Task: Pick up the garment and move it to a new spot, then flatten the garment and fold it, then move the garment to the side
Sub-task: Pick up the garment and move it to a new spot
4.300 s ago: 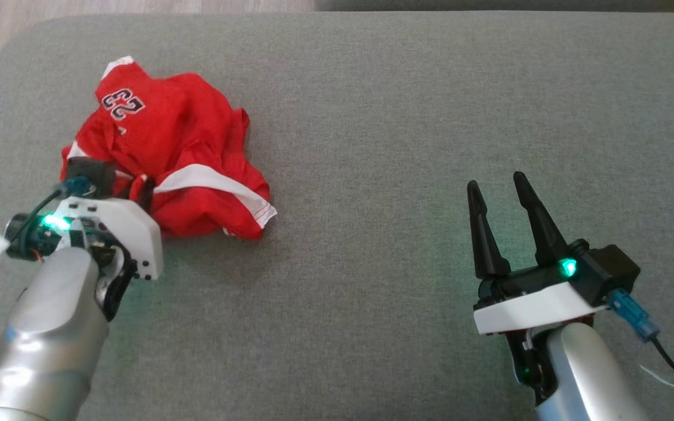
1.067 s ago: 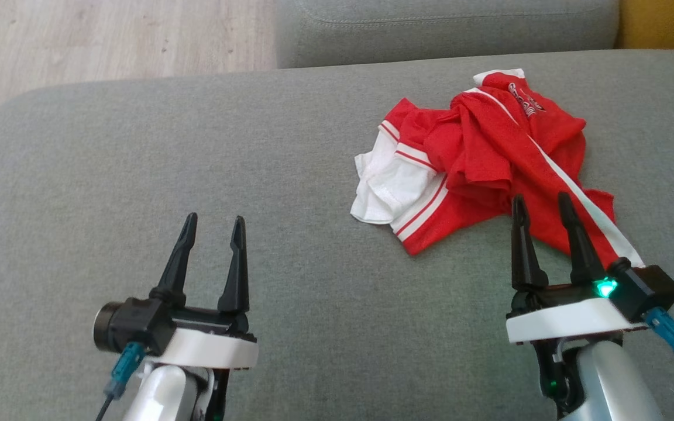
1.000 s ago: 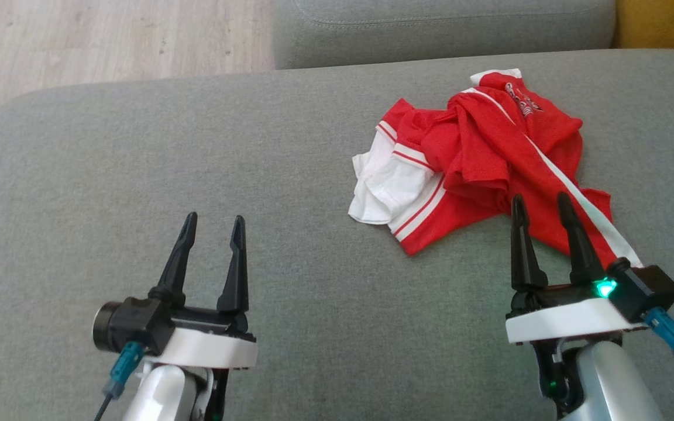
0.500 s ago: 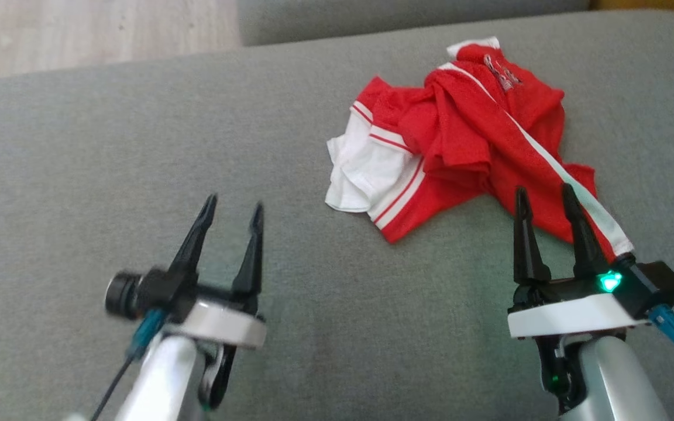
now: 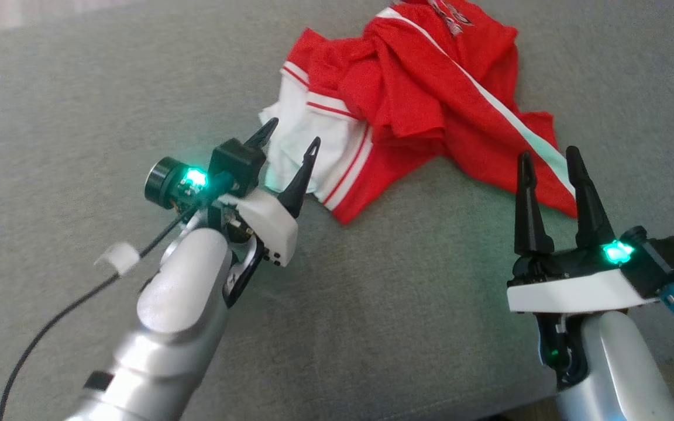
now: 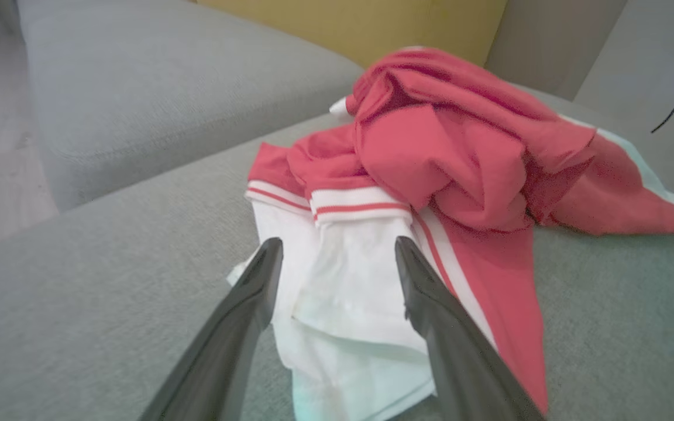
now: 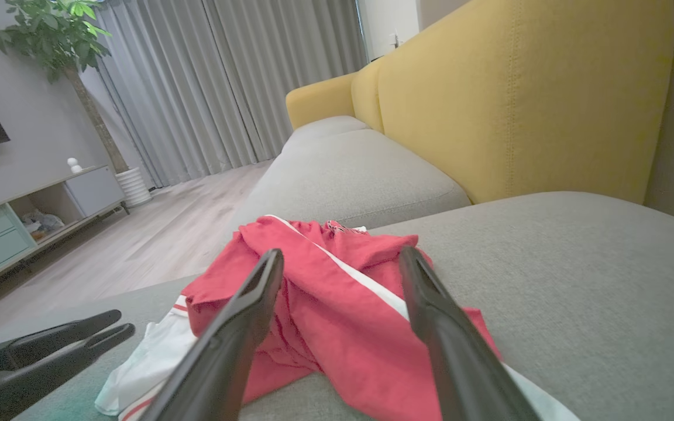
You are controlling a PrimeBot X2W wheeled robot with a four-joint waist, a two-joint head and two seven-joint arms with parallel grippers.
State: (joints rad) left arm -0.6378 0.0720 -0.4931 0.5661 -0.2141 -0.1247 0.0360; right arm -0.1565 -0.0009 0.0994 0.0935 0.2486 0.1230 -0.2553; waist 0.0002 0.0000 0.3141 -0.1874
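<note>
The garment [image 5: 407,99] is a red jersey with white trim, lying crumpled on the grey cushion [image 5: 79,105]. My left gripper [image 5: 292,134] is open at the garment's white hem, tilted to the right. In the left wrist view its gripper [image 6: 338,245] has a finger on each side of the white cloth of the garment [image 6: 448,152]; I cannot tell if they touch it. My right gripper [image 5: 549,153] is open and empty, its tips at the near red edge. The right wrist view shows that gripper [image 7: 341,254] pointing over the garment [image 7: 325,316], with the left gripper [image 7: 123,321] at lower left.
A yellow sofa back [image 7: 518,99] rises behind the cushion. A second grey cushion [image 7: 348,169] lies beyond the garment. Wooden floor [image 7: 155,240], a low cabinet [image 7: 27,216] and a potted plant [image 7: 56,35] lie to the left. The cushion's front edge [image 5: 489,409] is close to my right arm.
The head camera has tipped down and shifted. My left arm has reached forward and to the right, up to the garment's white hem. The right gripper has moved too.
</note>
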